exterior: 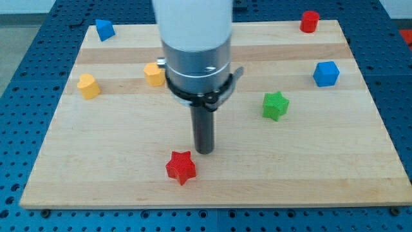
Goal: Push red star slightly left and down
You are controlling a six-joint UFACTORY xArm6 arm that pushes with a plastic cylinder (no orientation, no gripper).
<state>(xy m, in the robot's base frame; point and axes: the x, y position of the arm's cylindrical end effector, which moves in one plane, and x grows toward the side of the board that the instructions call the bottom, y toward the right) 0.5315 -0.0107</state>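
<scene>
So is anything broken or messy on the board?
No, nothing stands out. My tip sits just up and right of the red star, and the other blocks stand scattered on the board.

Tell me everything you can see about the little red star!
The red star is a small, chunky block with stubby points and a matte, plastic-looking surface. It lies flat on the pale wooden board, near the view's bottom edge and a little left of centre. My tip stands just above and to the view's right of it, very close; I cannot tell if they touch. No other block is near it.

Wooden board (129, 187) on perforated, seemingly blue base (13, 77)
</scene>
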